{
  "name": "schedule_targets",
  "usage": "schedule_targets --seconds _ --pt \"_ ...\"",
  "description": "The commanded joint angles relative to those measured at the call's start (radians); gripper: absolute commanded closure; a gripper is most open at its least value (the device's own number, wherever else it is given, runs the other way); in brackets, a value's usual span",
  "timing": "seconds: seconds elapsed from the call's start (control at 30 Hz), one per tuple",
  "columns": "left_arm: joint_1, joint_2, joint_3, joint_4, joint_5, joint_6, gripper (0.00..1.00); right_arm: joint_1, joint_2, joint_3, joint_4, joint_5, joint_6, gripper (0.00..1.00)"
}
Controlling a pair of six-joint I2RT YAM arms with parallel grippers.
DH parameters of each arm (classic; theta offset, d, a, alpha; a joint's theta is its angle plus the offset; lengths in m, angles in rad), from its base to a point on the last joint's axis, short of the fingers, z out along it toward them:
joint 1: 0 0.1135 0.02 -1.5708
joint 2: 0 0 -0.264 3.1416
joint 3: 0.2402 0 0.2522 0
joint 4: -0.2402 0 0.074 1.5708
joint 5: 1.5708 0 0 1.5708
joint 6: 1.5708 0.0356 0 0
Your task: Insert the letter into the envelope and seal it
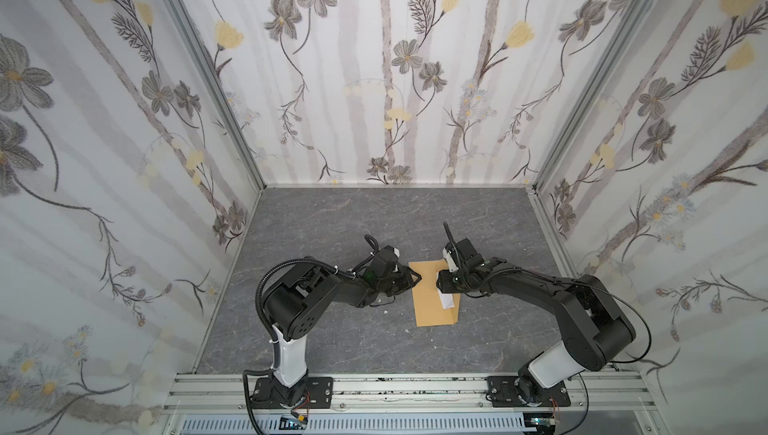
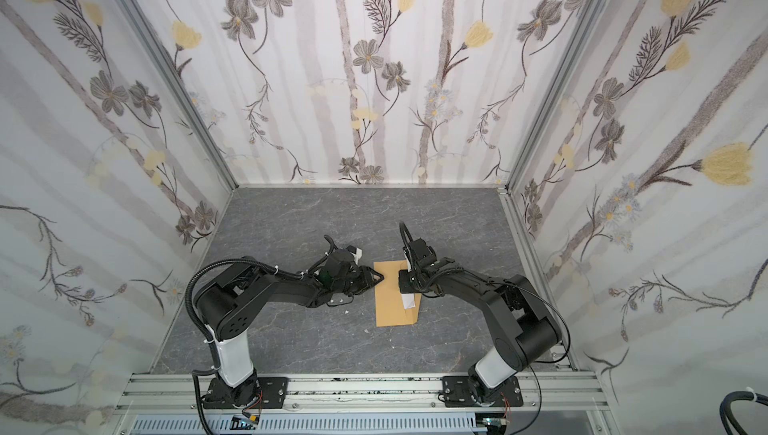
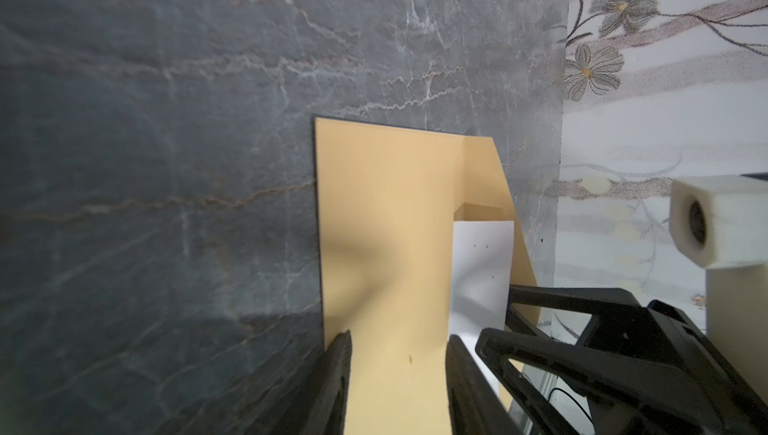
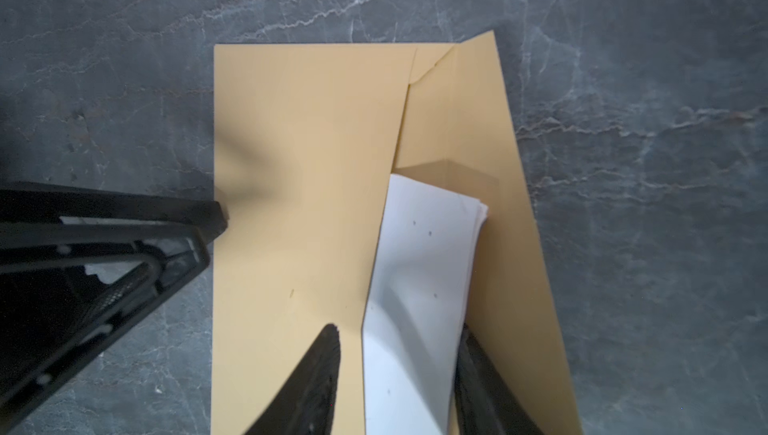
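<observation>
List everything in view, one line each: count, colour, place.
envelope: one, kraft brown, flat on the table between the claws, flap open
letter: one, white, folded, sticking out of the envelope's mouth
scraps: at least two, white, tiny, on the table near the envelope
table: one, grey marbled, floor of the cell
walls: three, white with grey and yellow flowers, around the table
rail: one, silver, front edge, carrying both bases
arms: two, black and white, mounted on the rail
left claw: one, black, open, at the envelope's left edge
right claw: one, black, open, astride the letter
</observation>
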State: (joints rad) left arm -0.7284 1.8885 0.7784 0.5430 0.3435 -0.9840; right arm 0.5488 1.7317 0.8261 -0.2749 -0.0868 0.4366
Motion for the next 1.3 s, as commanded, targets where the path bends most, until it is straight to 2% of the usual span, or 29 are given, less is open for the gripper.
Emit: schedule_targets --seconds 0.0,0.27,0.7,0.9,1.27 --pt "-0.001 0.006 -0.008 -0.157 -0.025 -0.005 0.59 0.0 -0.006 0.008 -0.02 0.05 -0.002 0.51" --pt "-0.003 0.003 0.002 -0.157 -0.029 -0.005 0.59 0.01 -0.026 0.007 -0.038 0.075 0.006 0.49" --pt "-0.017 0.018 0.016 -0.156 -0.021 -0.012 0.59 0.093 0.063 0.044 0.031 0.015 0.073 0.47" --pt "-0.022 0.015 0.017 -0.152 -0.022 -0.02 0.59 0.094 0.072 0.026 0.077 -0.062 0.099 0.47" --pt "0.011 -0.109 -0.039 -0.178 -0.032 -0.015 0.58 0.053 0.016 0.011 0.024 -0.004 0.084 0.42"
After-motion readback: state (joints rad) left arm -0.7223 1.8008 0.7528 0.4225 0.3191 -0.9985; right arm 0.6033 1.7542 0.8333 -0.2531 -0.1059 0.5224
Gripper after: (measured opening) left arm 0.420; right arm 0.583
